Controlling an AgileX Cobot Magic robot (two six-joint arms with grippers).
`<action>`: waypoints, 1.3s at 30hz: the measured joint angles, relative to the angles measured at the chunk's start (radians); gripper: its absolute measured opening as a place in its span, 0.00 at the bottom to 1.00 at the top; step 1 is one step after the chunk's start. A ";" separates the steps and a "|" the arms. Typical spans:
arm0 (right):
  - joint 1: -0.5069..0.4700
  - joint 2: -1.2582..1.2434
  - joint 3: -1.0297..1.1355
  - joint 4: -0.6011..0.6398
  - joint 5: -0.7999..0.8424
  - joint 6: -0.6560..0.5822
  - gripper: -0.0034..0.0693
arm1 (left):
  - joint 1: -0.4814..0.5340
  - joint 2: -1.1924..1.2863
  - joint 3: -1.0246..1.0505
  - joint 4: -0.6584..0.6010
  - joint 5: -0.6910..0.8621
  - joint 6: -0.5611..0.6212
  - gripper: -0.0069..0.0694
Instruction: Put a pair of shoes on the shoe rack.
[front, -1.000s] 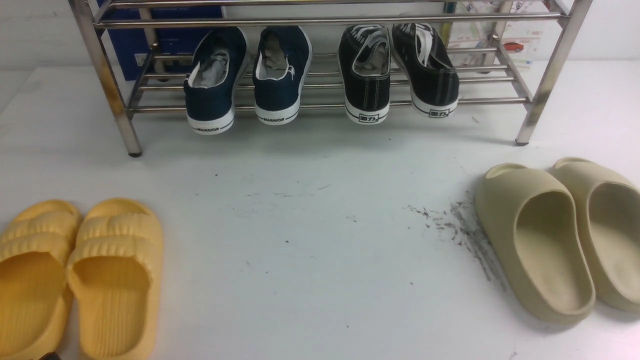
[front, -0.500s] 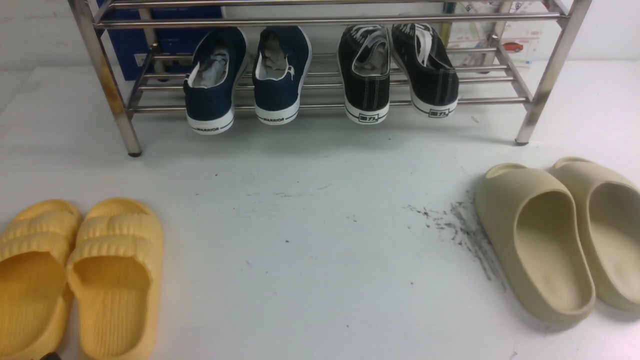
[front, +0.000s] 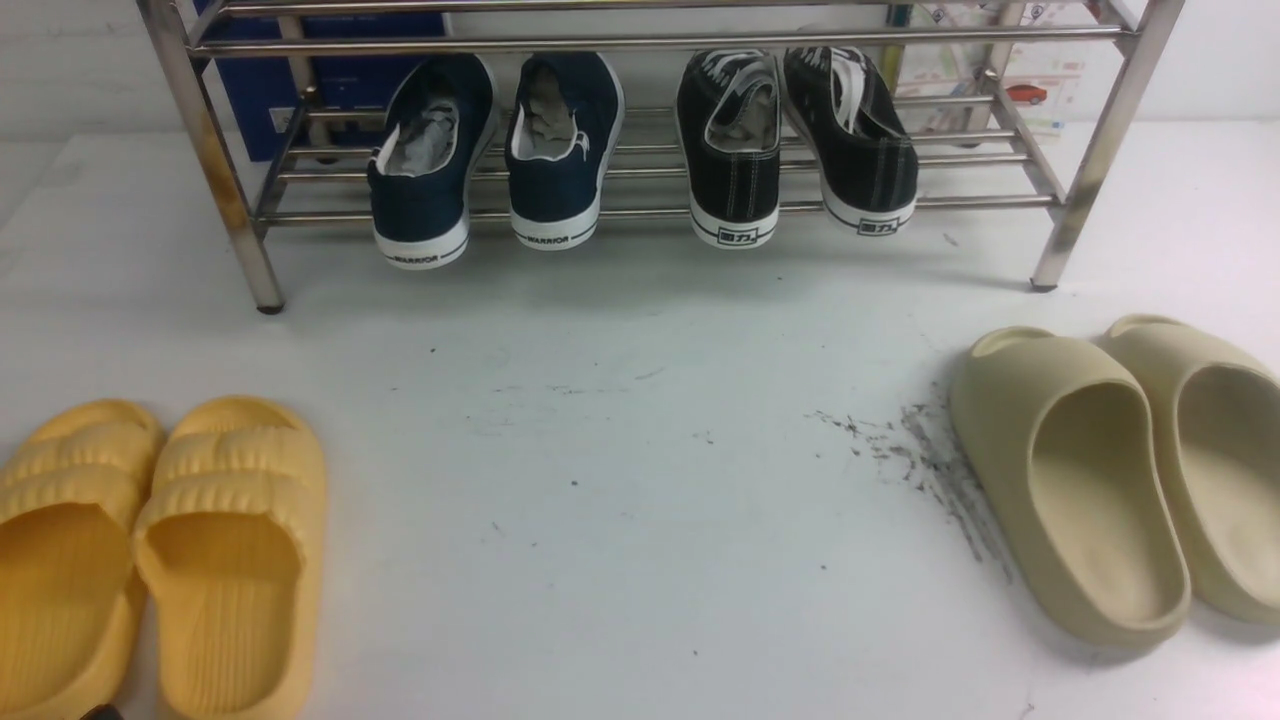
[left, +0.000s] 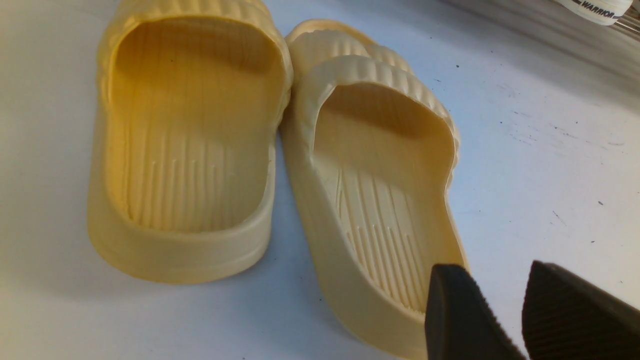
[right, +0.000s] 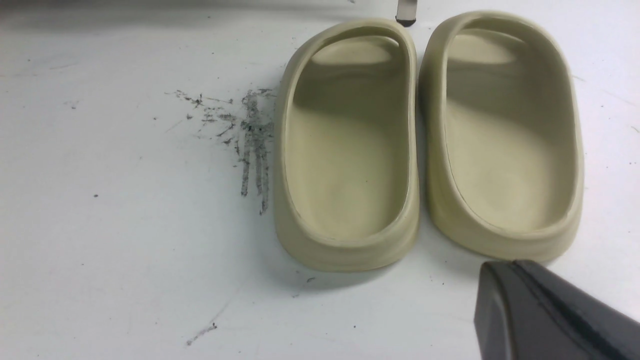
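Nearest you, the left gripper (left: 505, 310) hangs over the heel end of the yellow slides (front: 160, 540), its ribbed jaws parted with a gap showing between them and nothing in them. The right gripper (right: 550, 315) sits just behind the beige slides (front: 1120, 470); you see only one dark mass there with no gap, so take it as closed and empty. Grey scuff marks (front: 920, 460) streak the table (front: 620, 480) beside the beige pair.

Farther off, the black sneakers (front: 795, 145) already sit on the lower bars of the rack (front: 1000, 205), toes in, heels hanging out over the front bar, the right-hand one angled a little. To their left stand the navy sneakers (front: 495, 150).

If you handle the black pair, expect them light, with soft canvas sides that fold under a pinch and a stiffer rubber sole. The heel collar or the sole edge looks the surest hold; the smooth bars may let them slide.

The navy heels read "WARRIOR". The black heels carry a small boxed logo, too small to read.
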 joint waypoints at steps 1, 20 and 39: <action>0.000 0.000 0.000 0.000 0.000 0.000 0.04 | 0.000 0.000 0.000 0.000 0.000 0.000 0.38; -0.001 0.000 0.000 0.000 -0.001 0.000 0.06 | 0.000 0.000 0.000 0.000 0.000 0.000 0.39; -0.001 0.000 0.000 0.000 -0.001 0.000 0.08 | 0.000 0.000 0.000 0.000 0.000 0.000 0.40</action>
